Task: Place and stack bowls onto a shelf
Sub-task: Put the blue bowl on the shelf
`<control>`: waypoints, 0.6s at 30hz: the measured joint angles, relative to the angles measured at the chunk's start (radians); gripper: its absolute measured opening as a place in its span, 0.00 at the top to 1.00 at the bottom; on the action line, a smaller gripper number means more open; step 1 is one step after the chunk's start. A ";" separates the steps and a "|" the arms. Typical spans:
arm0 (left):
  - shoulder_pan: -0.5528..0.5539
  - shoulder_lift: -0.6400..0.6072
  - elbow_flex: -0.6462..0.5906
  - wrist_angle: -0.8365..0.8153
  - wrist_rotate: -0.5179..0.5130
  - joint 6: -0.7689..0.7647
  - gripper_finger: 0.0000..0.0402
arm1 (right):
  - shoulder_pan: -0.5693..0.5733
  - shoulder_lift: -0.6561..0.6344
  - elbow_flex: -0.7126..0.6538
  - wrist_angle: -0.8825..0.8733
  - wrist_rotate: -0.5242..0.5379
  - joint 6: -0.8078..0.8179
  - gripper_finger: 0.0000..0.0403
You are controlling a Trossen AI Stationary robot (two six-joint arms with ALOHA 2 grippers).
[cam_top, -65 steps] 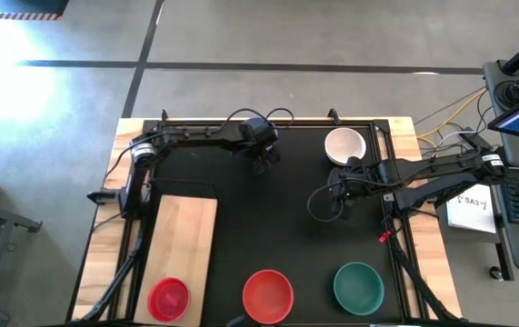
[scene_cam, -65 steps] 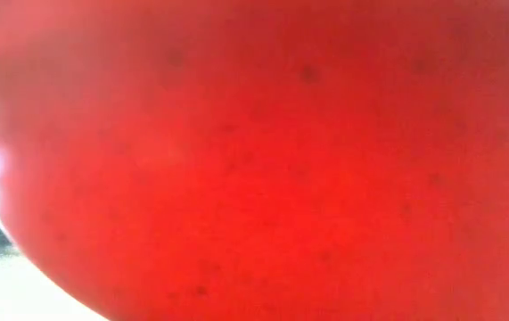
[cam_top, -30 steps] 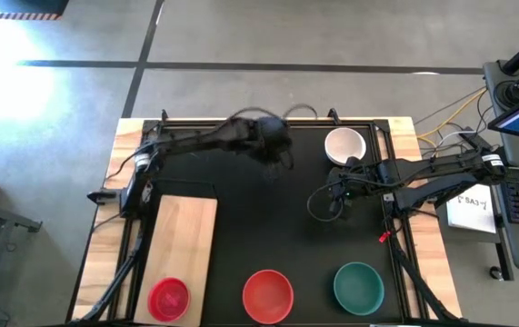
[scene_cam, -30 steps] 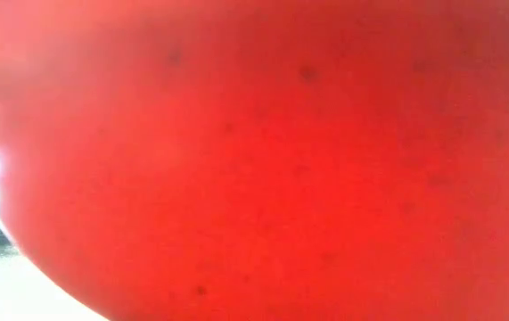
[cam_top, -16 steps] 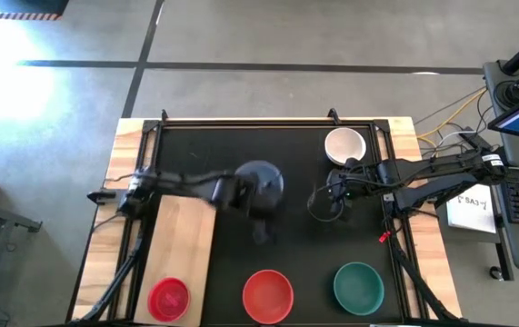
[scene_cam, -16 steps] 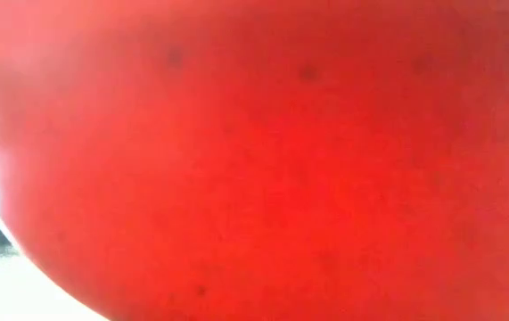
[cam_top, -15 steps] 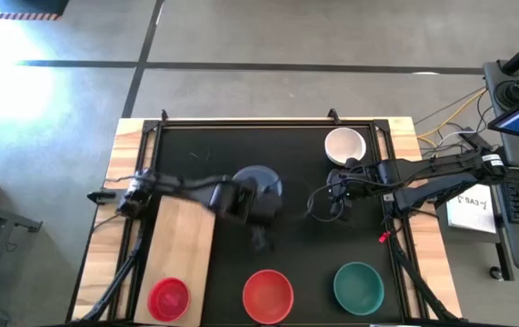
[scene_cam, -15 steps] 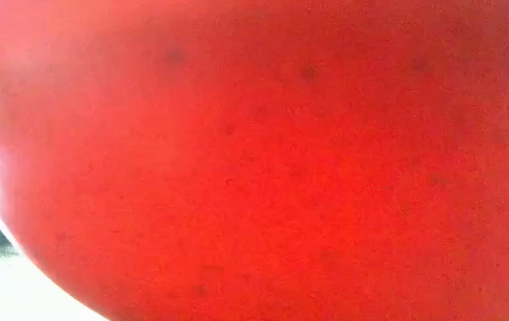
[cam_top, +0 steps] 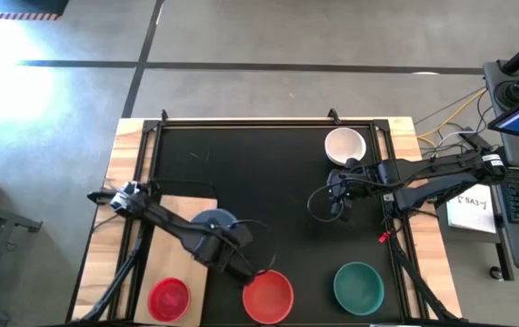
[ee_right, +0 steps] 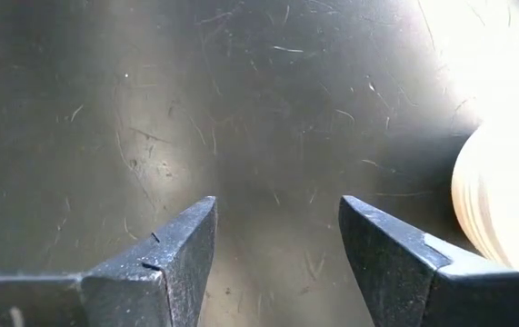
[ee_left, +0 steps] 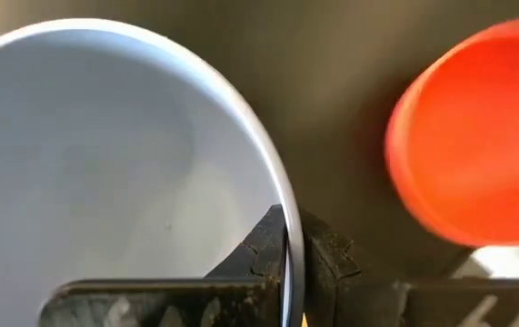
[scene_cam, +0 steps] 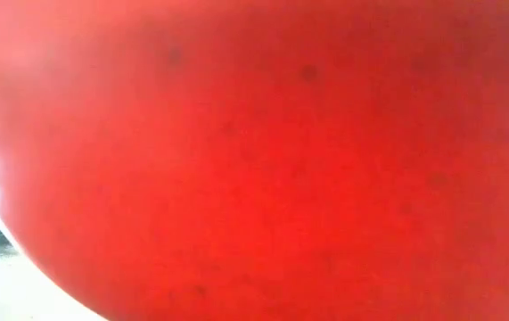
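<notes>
In the high view the left arm reaches from the left edge of the table down toward the bottom middle of the frame. The left gripper (cam_top: 227, 250) holds a blue-grey bowl (cam_top: 211, 221). In the left wrist view its two dark fingers (ee_left: 264, 250) pinch the thin rim of the blue-grey bowl (ee_left: 104, 173), one on each side. From above, the bowl sits over the right edge of the shelf (cam_top: 175, 222), the light wooden board at the lower left of the frame. The pictures do not show if the bowl touches the board.

A magenta bowl (cam_top: 169, 297) sits on the shelf near its bottom end. A red bowl (cam_top: 268, 295) is on the black table (cam_top: 268, 173) at the bottom middle, just beside the left gripper. The low view is filled with that red bowl (scene_cam: 254, 160). A teal bowl (cam_top: 358, 285) is at the bottom right. A white bowl (cam_top: 345, 144) is at the upper right of the table.

The right gripper (cam_top: 339, 202) waits right of the middle, near the white bowl. In the right wrist view its fingers (ee_right: 164, 263) are spread apart, with only the bare table between them.
</notes>
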 joint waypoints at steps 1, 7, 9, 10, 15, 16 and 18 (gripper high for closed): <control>-0.007 -0.009 -0.039 -0.005 0.015 -0.022 1.00 | 0.000 0.000 0.000 0.001 0.000 0.000 0.45; -0.031 -0.095 -0.292 -0.004 0.107 -0.138 1.00 | 0.000 0.000 0.000 0.003 0.000 0.002 0.45; -0.038 -0.131 -0.374 0.001 0.111 -0.179 1.00 | 0.000 0.000 0.000 0.001 0.000 0.003 0.45; -0.039 -0.149 -0.409 0.010 0.112 -0.196 1.00 | 0.000 0.000 0.000 0.000 0.000 0.003 0.45; -0.043 -0.236 -0.588 0.164 0.106 -0.226 1.00 | 0.000 0.000 0.000 0.000 0.000 0.018 0.45; -0.043 -0.251 -0.618 0.211 0.101 -0.225 1.00 | 0.000 0.000 0.000 0.000 0.000 0.020 0.45; -0.043 -0.279 -0.677 0.272 0.098 -0.222 1.00 | 0.000 0.000 0.000 0.000 0.000 0.028 0.45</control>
